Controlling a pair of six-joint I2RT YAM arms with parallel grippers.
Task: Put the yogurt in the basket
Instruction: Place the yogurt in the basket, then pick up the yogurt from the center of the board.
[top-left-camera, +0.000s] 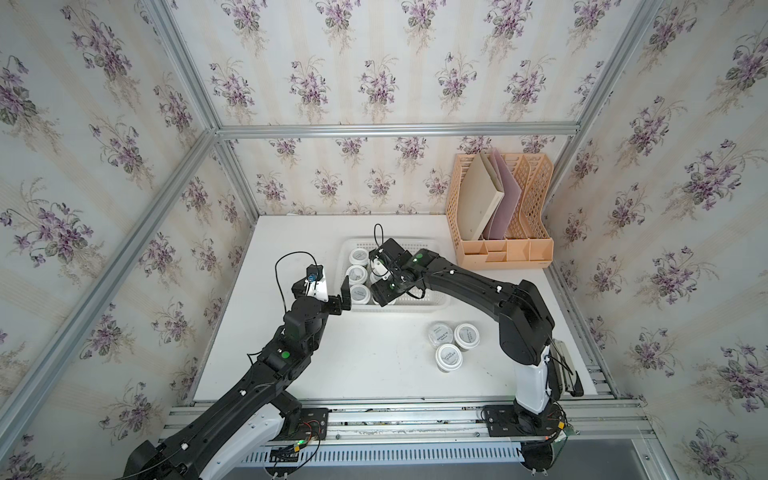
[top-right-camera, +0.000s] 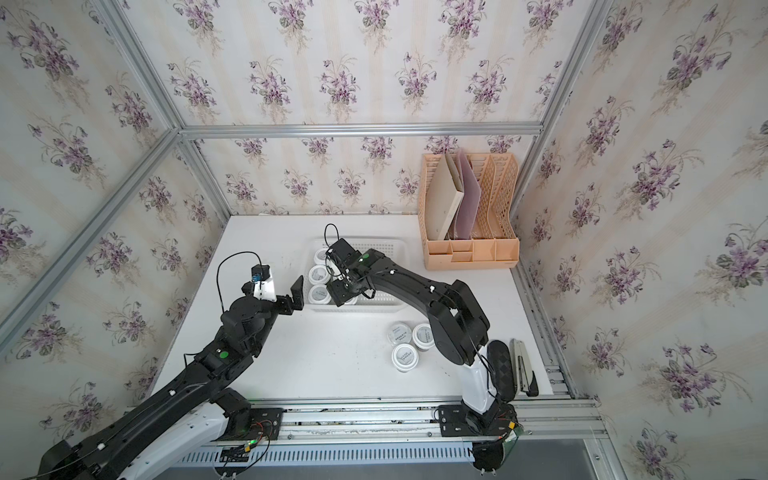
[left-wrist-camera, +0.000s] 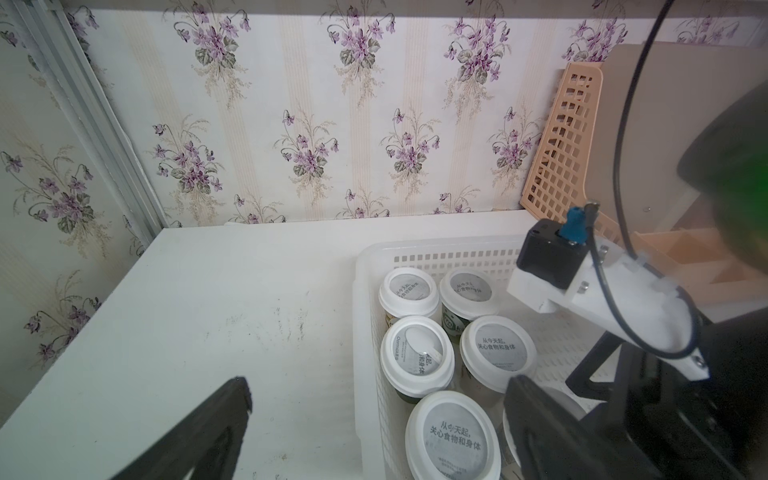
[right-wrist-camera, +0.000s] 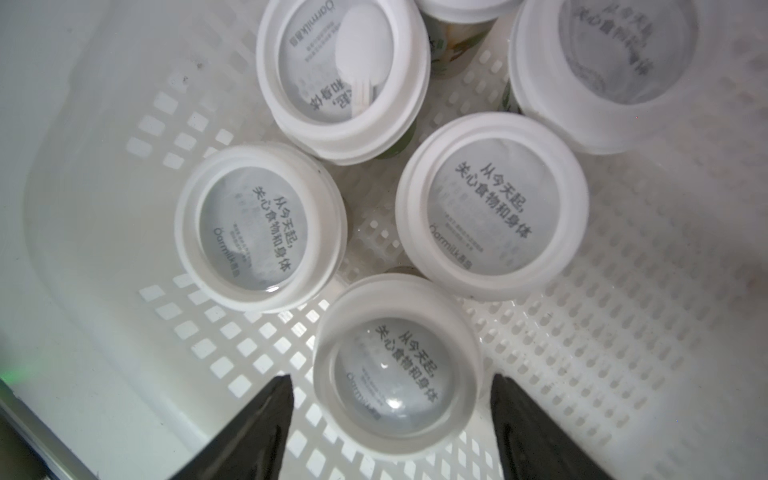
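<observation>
White plastic fills the scene. At the left, the left claw (top-left-camera: 345, 295) hangs spread wide and empty, just beside the left end of the shallow white perforated plastic basket (top-left-camera: 411, 245) on the white surface (top-left-camera: 374, 365). Over the basket, the right claw (right-wrist-camera: 392, 380) straddles one small round yogurt cup with a white rimmed lid and grey printed top (right-wrist-camera: 395, 357). Its jaws stand clear of the lid on both sides, so the cup looks let go, upright on the basket floor among five like it. Further right, three more cups (top-left-camera: 449, 357) sit bunched on the surface near the right arm's base, with a peach-orange mesh file rack (top-left-camera: 498, 249) behind them. The job now appears to be a clean withdrawal: rise straight up with the jaws apart, so neither finger catches the lid's rim or nudges the close-packed neighbours, then swing to the waiting trio.
</observation>
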